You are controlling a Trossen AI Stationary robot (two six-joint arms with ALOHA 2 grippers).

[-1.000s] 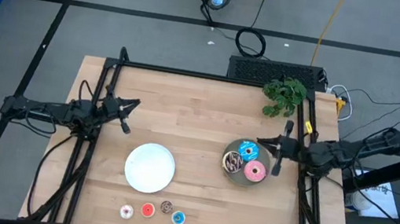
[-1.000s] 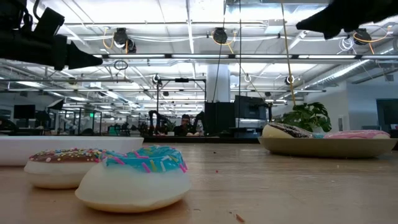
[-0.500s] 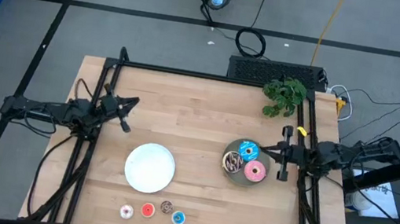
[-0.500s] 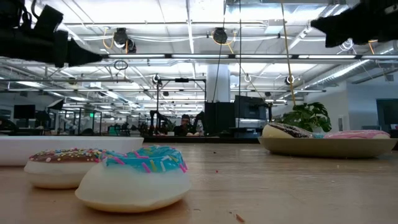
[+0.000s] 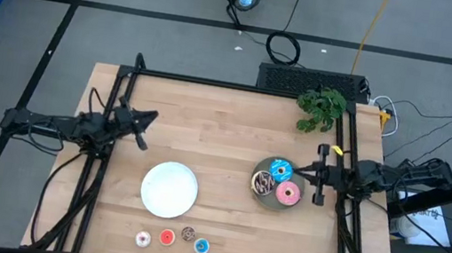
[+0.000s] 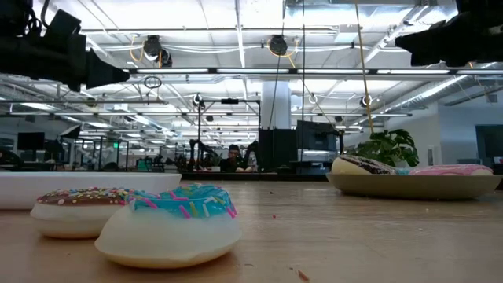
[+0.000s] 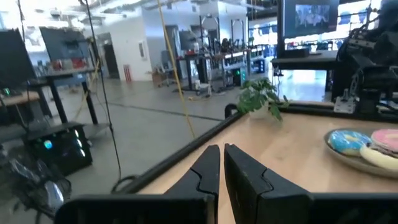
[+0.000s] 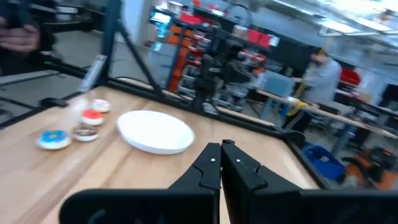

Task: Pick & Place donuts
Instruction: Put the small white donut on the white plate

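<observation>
Three larger donuts lie on the grey plate (image 5: 265, 195) near the right edge: blue sprinkled (image 5: 280, 170), dark brown (image 5: 263, 182) and pink (image 5: 289, 193). Four tiny donuts sit in a row on the wood by the near edge: pale pink (image 5: 143, 239), red (image 5: 166, 238), brown (image 5: 188, 234) and blue (image 5: 202, 247). My right gripper (image 5: 318, 173) hovers shut just right of the grey plate, above the table. My left gripper (image 5: 142, 128) hovers shut over the left part of the table, beyond the white plate (image 5: 170, 188).
A small green plant (image 5: 320, 107) stands at the far right corner. Black frame rails run along the table's left and right sides. The low view shows the tiny brown (image 6: 78, 208) and blue (image 6: 177, 224) donuts close up. Bare wood lies between the two plates.
My right gripper has sunk a little and turned, staying just beside the grey plate. It stayed shut. The donuts and plates have not moved.
</observation>
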